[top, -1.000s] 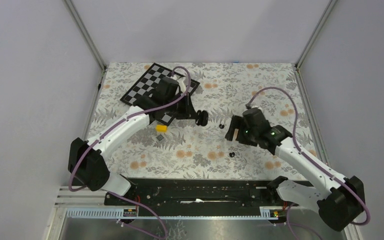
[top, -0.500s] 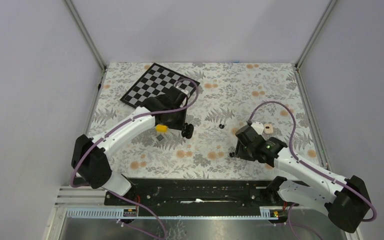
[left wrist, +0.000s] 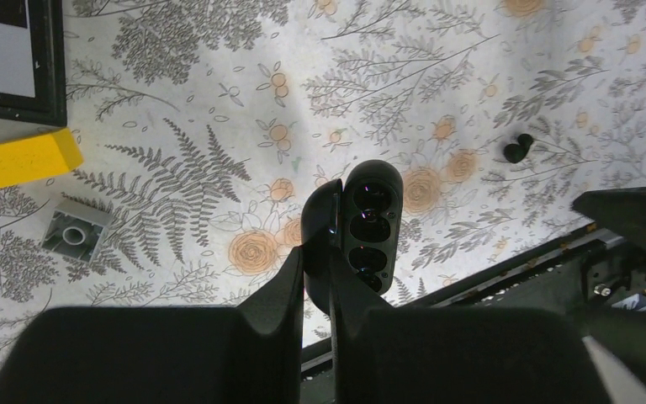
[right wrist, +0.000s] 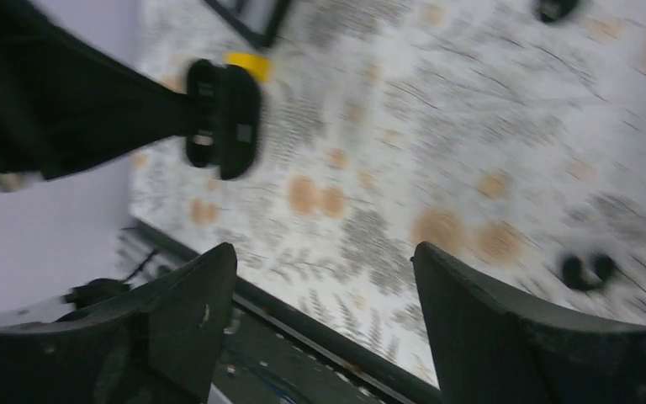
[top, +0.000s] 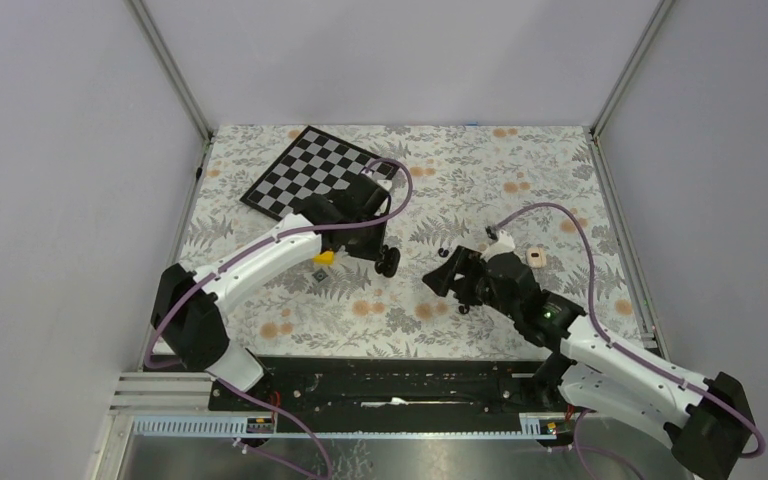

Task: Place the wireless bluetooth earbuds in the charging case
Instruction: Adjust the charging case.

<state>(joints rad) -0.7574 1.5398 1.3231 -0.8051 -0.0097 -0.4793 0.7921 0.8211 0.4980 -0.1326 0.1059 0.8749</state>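
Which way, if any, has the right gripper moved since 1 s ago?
Yes. Top view: the right gripper has swung left; it was straight beyond the near black earbud, and now sits left of it, open.

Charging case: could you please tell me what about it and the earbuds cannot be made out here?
The charging case, left wrist view: the left pincer covers its lower end; its sockets are too dark to tell filled from empty.
The black earbud, right wrist view: motion blur hides its shape.
The beige block, top view: too small for detail.
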